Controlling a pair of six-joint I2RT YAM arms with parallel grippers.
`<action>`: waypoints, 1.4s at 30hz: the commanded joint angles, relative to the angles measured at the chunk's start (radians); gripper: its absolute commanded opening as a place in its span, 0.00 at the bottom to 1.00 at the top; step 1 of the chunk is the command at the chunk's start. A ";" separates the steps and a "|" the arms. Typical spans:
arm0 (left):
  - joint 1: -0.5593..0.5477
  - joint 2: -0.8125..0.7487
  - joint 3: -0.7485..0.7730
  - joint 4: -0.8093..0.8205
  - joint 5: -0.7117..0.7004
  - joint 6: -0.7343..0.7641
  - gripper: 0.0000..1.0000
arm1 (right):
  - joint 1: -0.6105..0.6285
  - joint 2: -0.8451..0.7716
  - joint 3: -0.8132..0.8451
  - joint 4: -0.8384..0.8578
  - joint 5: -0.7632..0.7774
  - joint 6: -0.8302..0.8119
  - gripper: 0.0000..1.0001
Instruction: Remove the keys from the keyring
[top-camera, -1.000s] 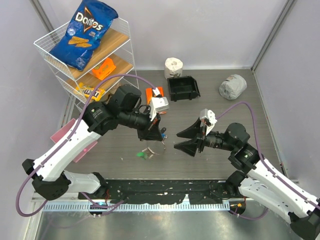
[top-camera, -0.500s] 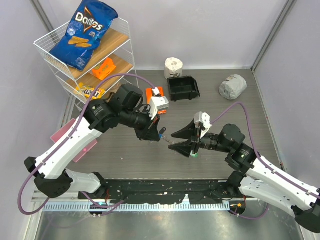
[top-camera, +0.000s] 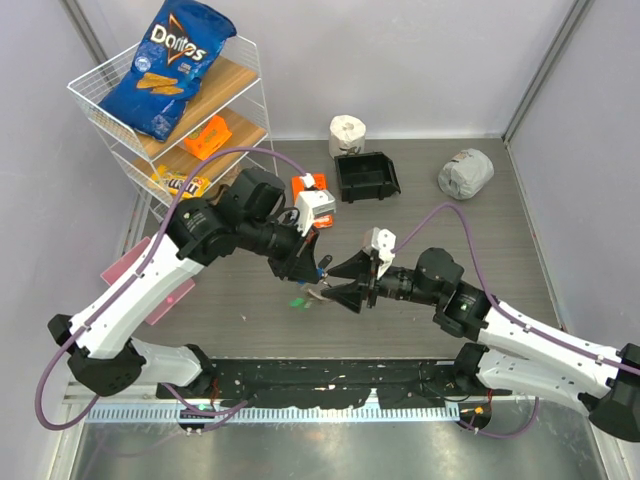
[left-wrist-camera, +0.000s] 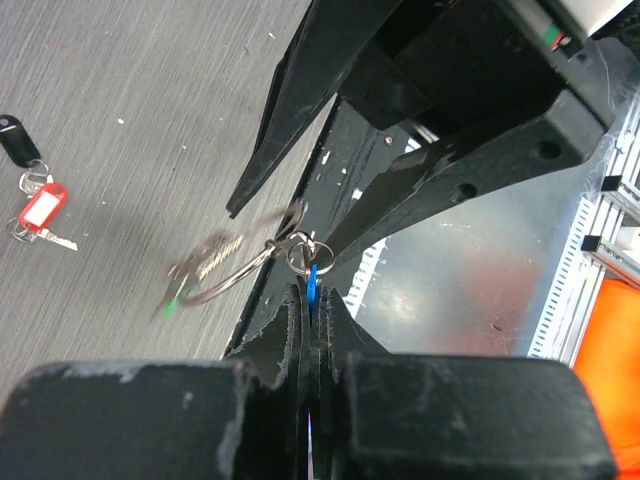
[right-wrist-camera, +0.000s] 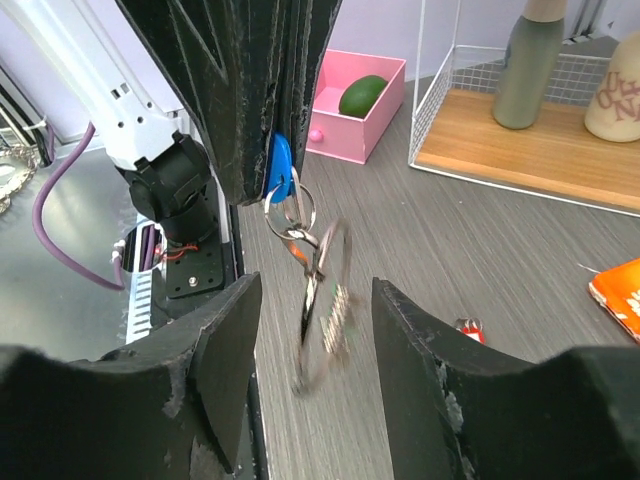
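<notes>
Dangling in mid-air at centre, the keyring looks motion-blurred, hung from the blue-tagged key that my left gripper pinches tight. My right gripper straddles it, jaws spread. If I close while it sways, I may miss the ring or yank the tag free.

Keyring hangs from blue tag between spread fingers of right gripper

The keyring is thin, shiny metal wire; its blue tag is smooth plastic. The fingers are matt black, scuffed plastic. The worktop looks matt grey, wood-grained.
</notes>
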 joint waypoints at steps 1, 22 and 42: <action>-0.003 -0.043 0.020 0.024 0.009 -0.021 0.00 | 0.026 0.027 0.057 0.085 0.002 -0.028 0.53; 0.006 -0.086 -0.034 0.054 -0.020 -0.089 0.00 | 0.062 0.007 0.034 0.068 0.015 0.001 0.12; 0.036 -0.166 -0.173 0.104 -0.032 -0.099 0.00 | 0.062 -0.105 -0.066 0.030 0.076 0.046 0.08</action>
